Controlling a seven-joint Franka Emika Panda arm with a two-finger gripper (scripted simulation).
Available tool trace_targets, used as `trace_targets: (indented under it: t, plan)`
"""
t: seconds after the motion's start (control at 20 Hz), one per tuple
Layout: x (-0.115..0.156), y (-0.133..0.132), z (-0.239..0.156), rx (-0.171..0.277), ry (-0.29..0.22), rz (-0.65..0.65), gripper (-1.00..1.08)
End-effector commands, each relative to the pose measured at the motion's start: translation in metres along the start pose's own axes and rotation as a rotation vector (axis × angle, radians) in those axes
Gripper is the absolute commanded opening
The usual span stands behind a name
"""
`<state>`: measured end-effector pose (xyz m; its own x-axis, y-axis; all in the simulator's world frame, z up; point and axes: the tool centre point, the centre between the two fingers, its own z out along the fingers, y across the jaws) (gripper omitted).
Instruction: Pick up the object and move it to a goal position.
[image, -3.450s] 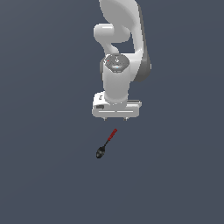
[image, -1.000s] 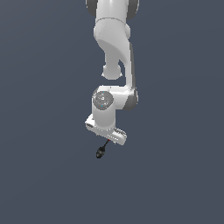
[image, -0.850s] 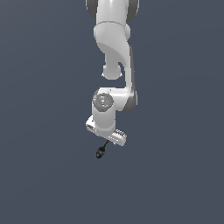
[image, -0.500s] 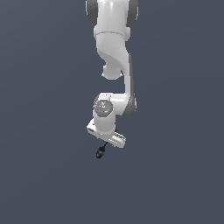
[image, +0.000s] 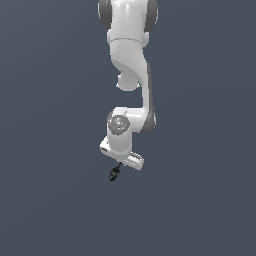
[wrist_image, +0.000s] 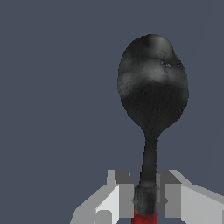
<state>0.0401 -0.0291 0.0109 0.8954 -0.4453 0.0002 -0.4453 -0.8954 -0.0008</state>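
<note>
The object is a small spoon with a black rounded bowl (wrist_image: 152, 83), a thin dark neck and a red handle that shows only at the picture's edge. My gripper (wrist_image: 146, 201) is shut on it where the neck meets the handle, one finger on each side. In the exterior view the arm reaches down and the gripper (image: 120, 165) is under the white hand; only the spoon's black bowl (image: 114, 174) sticks out below it. The red handle is hidden by the hand there.
A flat dark grey-blue surface (image: 200, 200) fills both views. The white arm (image: 131, 60) comes down from the top of the exterior view. Nothing else shows.
The gripper came down over the spoon, turned and closed on it. Over the last second the hand and the spoon have shifted slightly; the red handle no longer shows in the exterior view.
</note>
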Motion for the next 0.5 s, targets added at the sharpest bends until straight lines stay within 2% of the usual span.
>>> trace_targets:
  t: [0.0, 0.45]
  plan:
    - [0.0002, 0.0009, 0.0004, -0.001, 0.0, 0.001, -1.0]
    - [-0.0035, -0.0003, -0.008, 0.001, 0.002, -0.001, -1.0]
